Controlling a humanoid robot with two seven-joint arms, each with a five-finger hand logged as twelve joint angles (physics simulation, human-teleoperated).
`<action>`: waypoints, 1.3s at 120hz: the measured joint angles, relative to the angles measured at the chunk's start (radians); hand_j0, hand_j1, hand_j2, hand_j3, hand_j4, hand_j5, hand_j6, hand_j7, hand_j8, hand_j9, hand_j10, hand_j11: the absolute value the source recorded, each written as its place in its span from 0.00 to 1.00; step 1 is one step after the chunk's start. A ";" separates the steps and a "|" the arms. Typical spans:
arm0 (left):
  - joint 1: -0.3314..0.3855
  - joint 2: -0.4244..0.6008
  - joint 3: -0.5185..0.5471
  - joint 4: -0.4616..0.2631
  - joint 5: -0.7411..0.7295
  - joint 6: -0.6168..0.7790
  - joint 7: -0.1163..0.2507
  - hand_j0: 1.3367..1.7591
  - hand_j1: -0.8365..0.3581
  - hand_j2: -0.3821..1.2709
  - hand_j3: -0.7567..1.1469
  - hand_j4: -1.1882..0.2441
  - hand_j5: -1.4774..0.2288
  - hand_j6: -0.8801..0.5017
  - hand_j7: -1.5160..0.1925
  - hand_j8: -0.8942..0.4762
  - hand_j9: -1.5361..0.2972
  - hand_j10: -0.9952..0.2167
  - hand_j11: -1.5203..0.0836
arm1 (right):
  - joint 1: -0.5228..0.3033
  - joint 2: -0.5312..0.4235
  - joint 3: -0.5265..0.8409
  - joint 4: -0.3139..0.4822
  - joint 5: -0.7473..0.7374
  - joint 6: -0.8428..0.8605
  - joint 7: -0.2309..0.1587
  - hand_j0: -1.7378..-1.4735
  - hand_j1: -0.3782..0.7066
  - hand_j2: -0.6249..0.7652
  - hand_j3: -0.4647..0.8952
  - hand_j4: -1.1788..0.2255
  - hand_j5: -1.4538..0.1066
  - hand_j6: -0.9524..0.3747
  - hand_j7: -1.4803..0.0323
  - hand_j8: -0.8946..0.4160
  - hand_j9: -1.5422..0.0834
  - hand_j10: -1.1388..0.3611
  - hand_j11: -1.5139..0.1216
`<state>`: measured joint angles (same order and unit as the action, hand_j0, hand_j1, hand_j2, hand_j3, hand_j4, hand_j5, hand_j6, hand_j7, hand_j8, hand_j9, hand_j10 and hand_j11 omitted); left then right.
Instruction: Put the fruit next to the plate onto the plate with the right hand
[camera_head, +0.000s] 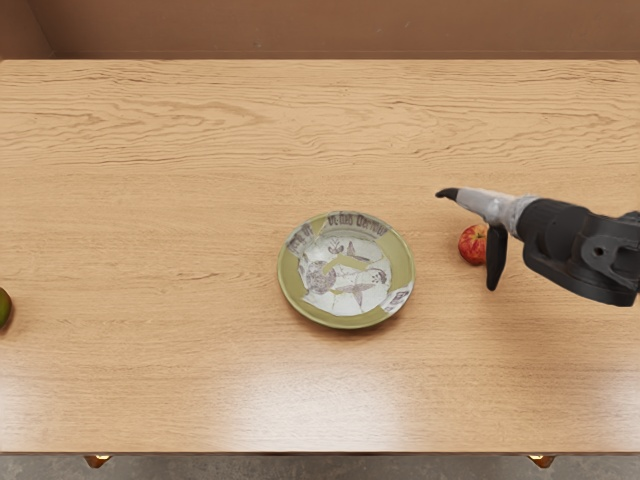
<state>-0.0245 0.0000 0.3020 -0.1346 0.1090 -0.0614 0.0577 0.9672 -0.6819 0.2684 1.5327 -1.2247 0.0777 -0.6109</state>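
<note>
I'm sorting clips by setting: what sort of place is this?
Likely a simulated tabletop test scene, not a home: wooden table, one plate, an apple beside it, plain brown wall behind.

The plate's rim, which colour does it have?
The plate's rim is olive green, around a pale patterned centre. Seen in the head view.

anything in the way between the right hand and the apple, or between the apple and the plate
Nothing visible. The right hand is open right at the apple, and only bare table lies between the apple and the plate. The other fruit sits far off at the table's left edge.
</note>
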 joint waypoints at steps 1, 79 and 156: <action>0.000 0.000 0.000 0.000 0.000 0.000 0.000 0.76 0.75 0.26 0.40 0.66 0.68 0.46 0.70 0.47 0.66 0.62 0.75 | -0.001 0.000 0.000 0.000 -0.002 -0.002 0.000 0.30 0.09 0.44 0.34 0.79 0.88 0.67 0.93 0.63 0.90 0.72 0.88; 0.000 0.000 0.000 0.000 0.000 0.000 0.000 0.76 0.75 0.26 0.40 0.66 0.68 0.46 0.70 0.47 0.66 0.62 0.75 | -0.068 0.026 -0.022 -0.004 -0.086 -0.149 0.000 0.30 0.31 0.42 0.34 0.65 0.72 0.52 0.76 0.48 0.74 0.59 0.72; 0.000 0.000 0.000 0.000 0.000 0.000 0.000 0.76 0.75 0.26 0.40 0.66 0.68 0.46 0.70 0.47 0.66 0.62 0.75 | -0.091 0.034 -0.028 -0.028 -0.087 -0.179 -0.001 0.32 0.55 0.40 0.34 0.47 0.50 0.34 0.54 0.38 0.53 0.42 0.52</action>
<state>-0.0245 0.0000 0.3020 -0.1343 0.1090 -0.0614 0.0581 0.8766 -0.6477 0.2407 1.5046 -1.3115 -0.1014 -0.6123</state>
